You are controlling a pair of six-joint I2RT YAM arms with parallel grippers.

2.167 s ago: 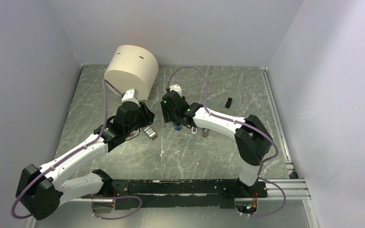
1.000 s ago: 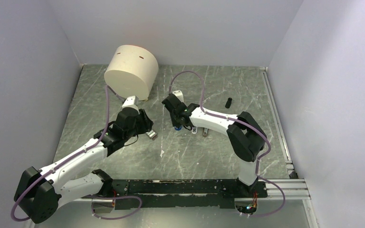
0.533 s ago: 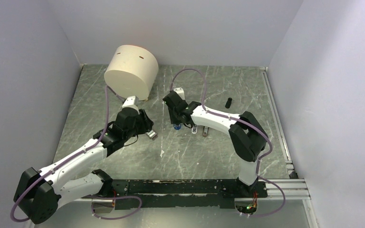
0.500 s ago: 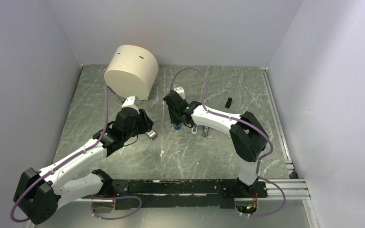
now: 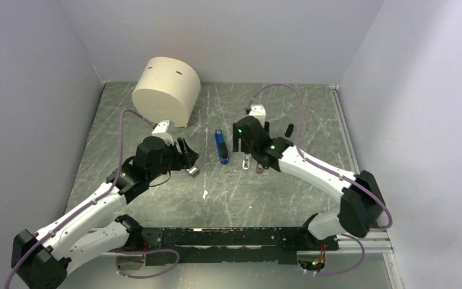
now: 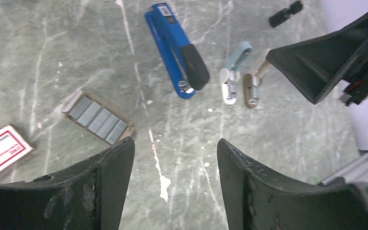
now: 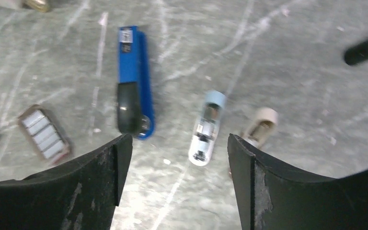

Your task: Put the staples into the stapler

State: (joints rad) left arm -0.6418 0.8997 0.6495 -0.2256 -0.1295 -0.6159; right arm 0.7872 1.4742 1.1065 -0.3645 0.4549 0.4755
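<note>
The blue stapler (image 5: 220, 147) lies flat and closed on the table, also seen in the left wrist view (image 6: 175, 50) and the right wrist view (image 7: 134, 79). The staples (image 6: 97, 118) sit as grey strips in an open cardboard tray, left of the stapler (image 5: 191, 171). Their red-and-white box (image 6: 2, 152) lies further left. My left gripper (image 6: 175, 143) is open and empty, above the table just near the tray (image 5: 187, 158). My right gripper (image 7: 179, 139) is open and empty, hovering right of the stapler (image 5: 242, 146).
A pale-blue capsule piece (image 7: 207, 127) and a beige oval piece (image 7: 261, 125) lie just right of the stapler. A small black cylinder (image 5: 289, 130) lies further right. A large beige drum (image 5: 167, 90) stands at the back left. Walls enclose the table.
My right gripper has pulled away from the stapler to the right, leaving it lying uncovered on the table. My left arm has shifted slightly and stays by the staples tray.
</note>
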